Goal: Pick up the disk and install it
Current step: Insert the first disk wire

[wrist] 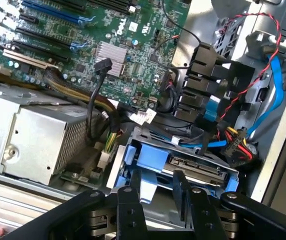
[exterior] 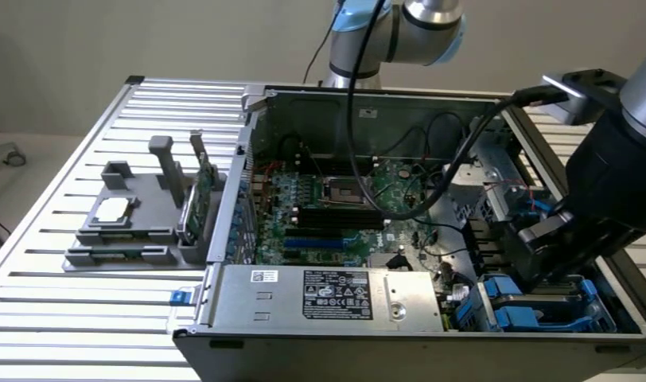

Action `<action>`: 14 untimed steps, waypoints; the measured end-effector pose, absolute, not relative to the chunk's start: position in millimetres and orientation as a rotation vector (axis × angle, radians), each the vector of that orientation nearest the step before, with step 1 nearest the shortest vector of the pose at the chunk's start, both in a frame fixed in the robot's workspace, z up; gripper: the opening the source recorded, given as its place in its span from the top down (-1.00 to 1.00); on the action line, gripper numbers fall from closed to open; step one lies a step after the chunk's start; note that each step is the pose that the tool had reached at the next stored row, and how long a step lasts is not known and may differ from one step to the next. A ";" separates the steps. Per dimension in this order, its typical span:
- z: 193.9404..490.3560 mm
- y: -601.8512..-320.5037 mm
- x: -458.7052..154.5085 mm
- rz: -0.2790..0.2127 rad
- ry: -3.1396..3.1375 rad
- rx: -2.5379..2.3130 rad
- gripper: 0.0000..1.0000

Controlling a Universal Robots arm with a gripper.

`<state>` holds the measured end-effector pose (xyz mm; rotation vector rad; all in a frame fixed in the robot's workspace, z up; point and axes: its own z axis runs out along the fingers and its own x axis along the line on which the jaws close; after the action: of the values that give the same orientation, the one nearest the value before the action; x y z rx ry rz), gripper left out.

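- The slatted metal table [exterior: 58, 318] carries everything.
- The open computer case [exterior: 408, 350] lies on its side and takes up the table from the centre out to three o'clock in the exterior view.
- The robot arm [exterior: 620, 183] stands at twelve o'clock, with its dark wrist hanging down into the case's five o'clock corner.
- The motherboard [exterior: 334, 199] covers the middle of the case floor.
- The power supply [exterior: 334, 294] (a grey box with a printed label) sits along the case's six o'clock wall.
- A grey holder [exterior: 122, 235] rests on the table at nine o'clock, just outside the case. It bears a silver chip [exterior: 113, 208] and an upright green card [exterior: 204, 199].
- The disk [wrist: 198, 170] sits clipped in its blue carrier [wrist: 150, 160] in the drive bay at the five o'clock corner, with its connector edge showing.
- The gripper [wrist: 157, 175] is right at the carrier's edge. I cannot tell whether it clamps the disk or stands free.
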<state>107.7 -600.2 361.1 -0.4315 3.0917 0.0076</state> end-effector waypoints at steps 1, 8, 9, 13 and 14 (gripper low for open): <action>361.0 -600.1 107.7 0.008 3.095 -0.408 0.22; 360.9 -600.1 107.7 0.024 3.104 -0.290 0.22; 361.0 -600.2 107.7 0.030 3.104 -0.277 0.22; 361.0 -600.1 107.7 0.091 3.100 -0.243 0.22; 360.9 -600.1 107.7 0.116 3.098 -0.236 0.22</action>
<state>107.7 -600.1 360.9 -0.2363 3.0977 0.1160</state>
